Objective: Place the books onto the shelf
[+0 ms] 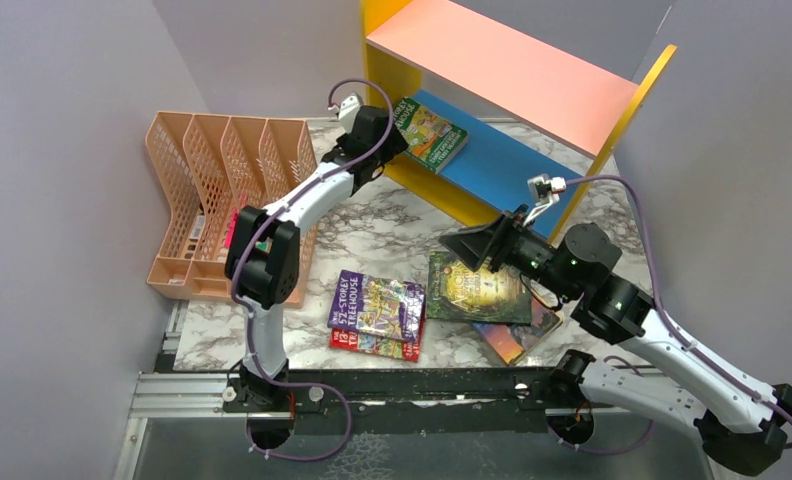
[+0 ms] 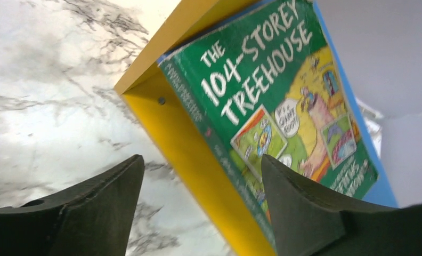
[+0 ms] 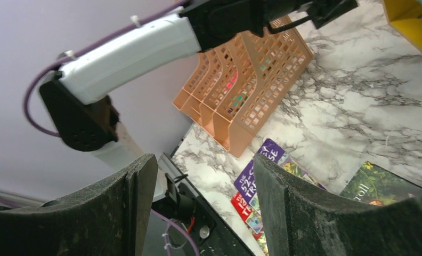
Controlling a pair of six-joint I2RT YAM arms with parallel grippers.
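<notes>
- The green book [image 1: 432, 135] is lying flat on the blue lower board [image 1: 517, 170] of the shelf [image 1: 512, 70], close to the yellow side panel on the left arm's side. In the left wrist view one finger [image 2: 305, 208] is covering its lower corner, so whether that finger is touching it cannot be told.
- The left tool [image 1: 399, 138] is hovering at the shelf's front edge, its jaws spread wide and gripping nothing.
- The right tool [image 1: 464, 243] is hanging above the surface [image 1: 372, 220], over the far edge of the dark green-gold book [image 1: 477, 290]. Its jaws are likewise wide and are carrying nothing.
- A purple book [image 1: 377, 305] is resting on a red book [image 1: 367, 345] and hiding most of it. A further colourful book [image 1: 520, 338] is showing only a corner from under the dark green-gold one, and its title is unreadable.
- Only the left wrist view is making the green cover's title legible: "The 104-Storey Treehouse". In the overhead view the lettering is too small to read.
- Only the right wrist view is showing the left arm [image 3: 134, 50] from the side, crossing in front of the peach rack [image 3: 246, 80]. Something pink and green is showing through the rack's mesh, too small to make out.
- The surface is white marble with grey veins, and a black rail [image 1: 402, 385] is running along its near edge. Plain lilac-grey walls [image 1: 62, 150] are closing in the sides and back.
</notes>
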